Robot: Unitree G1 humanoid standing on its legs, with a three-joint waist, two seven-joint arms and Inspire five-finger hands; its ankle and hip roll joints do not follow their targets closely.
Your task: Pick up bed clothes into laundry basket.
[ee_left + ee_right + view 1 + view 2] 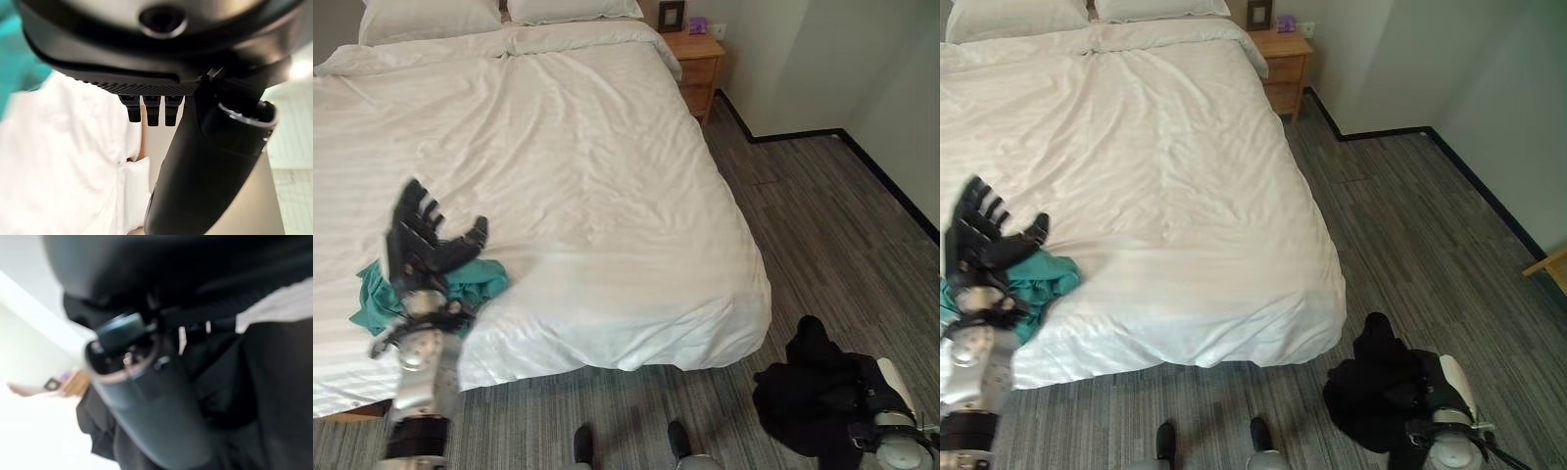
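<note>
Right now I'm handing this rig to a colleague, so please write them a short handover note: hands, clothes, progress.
Left hand: open, fingers spread, raised over the teal garment, which lies on the white bed near its foot edge, not gripped.
Right hand: low at the robot's right side, against a black garment that hangs above the floor; its fingers are hidden in the cloth.
Done: the black garment is off the bed.
Left: grasp the teal garment, then put both pieces into the laundry basket.
</note>
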